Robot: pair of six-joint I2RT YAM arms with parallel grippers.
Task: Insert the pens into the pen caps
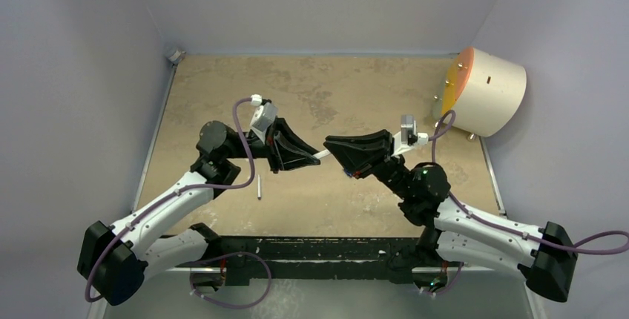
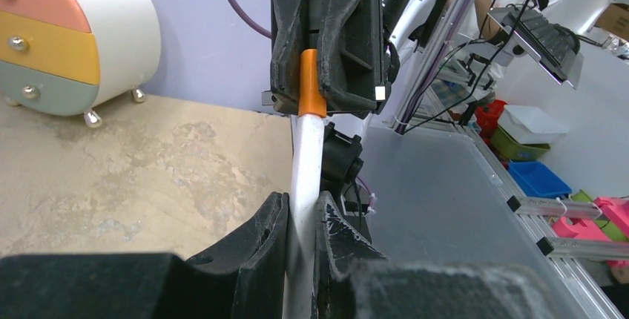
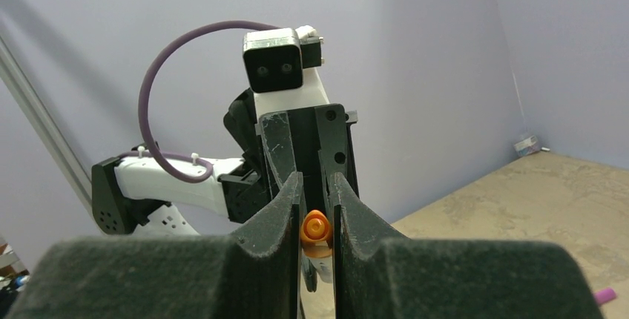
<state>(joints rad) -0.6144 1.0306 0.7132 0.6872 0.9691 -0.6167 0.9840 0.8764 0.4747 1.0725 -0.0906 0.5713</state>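
My left gripper (image 1: 311, 156) is shut on a white pen (image 2: 306, 163), which sticks out from between its fingers toward the right arm. My right gripper (image 1: 331, 147) faces it tip to tip and is shut on the orange pen cap (image 3: 315, 228). In the left wrist view the pen's far end meets the open end of the orange cap (image 2: 312, 81); how deep it sits is hidden. Both grippers hang above the middle of the table. A second pen (image 1: 259, 188) lies on the table by the left arm. A pink cap (image 3: 604, 295) lies on the table.
A round white drawer cabinet (image 1: 486, 89) with orange, yellow and green fronts lies at the back right corner. Purple walls (image 1: 89, 74) close the table (image 1: 326, 81) on the left, back and right. The arms' base rail (image 1: 319, 252) runs along the near edge.
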